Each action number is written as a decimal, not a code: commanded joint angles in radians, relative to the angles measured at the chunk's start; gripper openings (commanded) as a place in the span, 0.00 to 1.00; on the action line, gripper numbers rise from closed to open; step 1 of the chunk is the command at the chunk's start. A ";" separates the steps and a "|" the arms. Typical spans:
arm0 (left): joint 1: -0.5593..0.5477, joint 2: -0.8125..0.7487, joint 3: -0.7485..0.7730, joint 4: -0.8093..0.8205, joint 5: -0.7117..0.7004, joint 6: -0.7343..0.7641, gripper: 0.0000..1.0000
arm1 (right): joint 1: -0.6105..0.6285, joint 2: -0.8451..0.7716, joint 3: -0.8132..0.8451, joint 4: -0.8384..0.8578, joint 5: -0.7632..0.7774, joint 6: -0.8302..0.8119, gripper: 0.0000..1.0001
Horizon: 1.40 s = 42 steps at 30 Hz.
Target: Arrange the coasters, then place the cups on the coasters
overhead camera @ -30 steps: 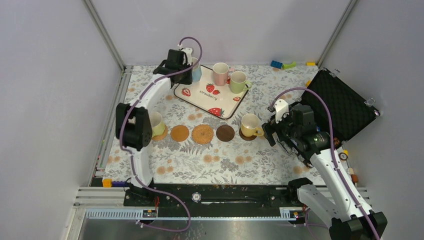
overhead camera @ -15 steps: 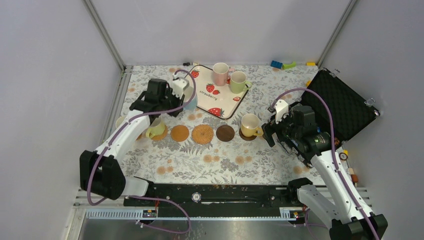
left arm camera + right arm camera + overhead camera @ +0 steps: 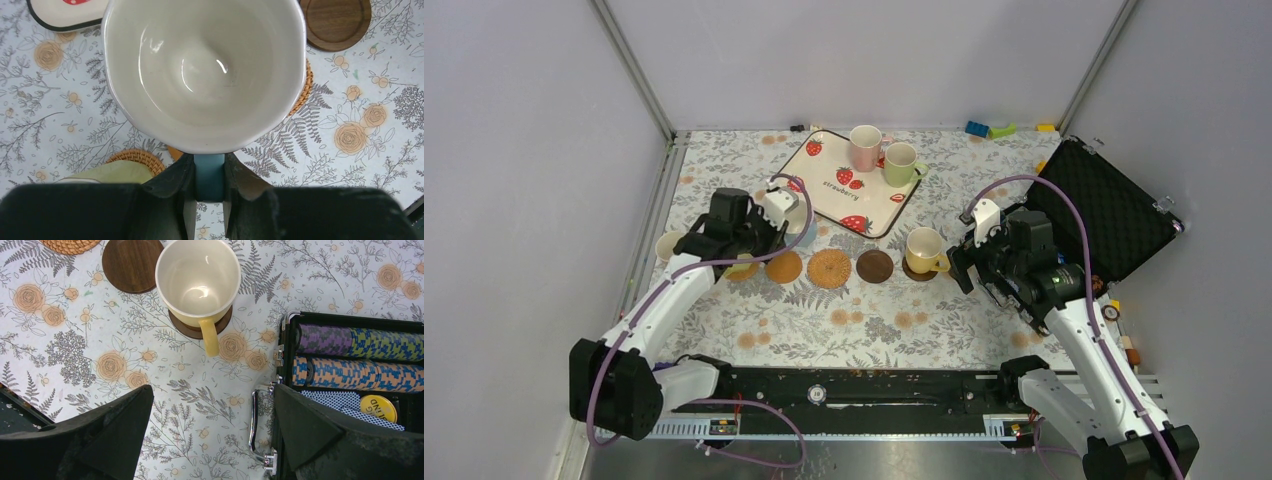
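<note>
Left gripper [image 3: 209, 172], jaws closed on the handle of the light blue cup [image 3: 205, 70], holds it upright over the coaster row [image 3: 829, 268]; its arm stretches forward, elbow low. Right gripper [image 3: 212, 392], spread wide and empty, hangs near the yellow cup [image 3: 197, 282] on a dark coaster [image 3: 225, 322].

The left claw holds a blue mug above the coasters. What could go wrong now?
The left claw grips the blue mug only by its handle, so it may swing or tip.
The green mug stands close beside; lowering could knock it.
The mug hides the tan coaster from the wrist camera, so it may land off centre.
</note>
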 commanded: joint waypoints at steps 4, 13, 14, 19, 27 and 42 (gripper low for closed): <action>0.028 -0.088 -0.020 0.161 0.065 0.028 0.00 | -0.004 -0.019 -0.001 0.017 -0.025 0.004 0.98; 0.095 -0.084 -0.031 0.163 0.124 0.012 0.00 | 0.005 0.001 0.006 0.014 -0.027 0.010 0.98; 0.093 -0.083 -0.028 0.160 0.126 0.011 0.00 | 0.005 -0.006 0.005 0.012 -0.027 0.011 0.98; 0.093 -0.082 -0.024 0.158 0.150 0.010 0.00 | 0.005 -0.021 0.006 0.015 -0.017 0.018 0.98; 0.093 -0.114 -0.035 0.151 0.154 0.024 0.00 | 0.004 0.003 0.010 0.019 -0.012 0.021 0.98; 0.094 -0.057 -0.023 0.074 0.113 0.118 0.00 | 0.004 -0.013 0.005 0.019 -0.007 0.015 0.99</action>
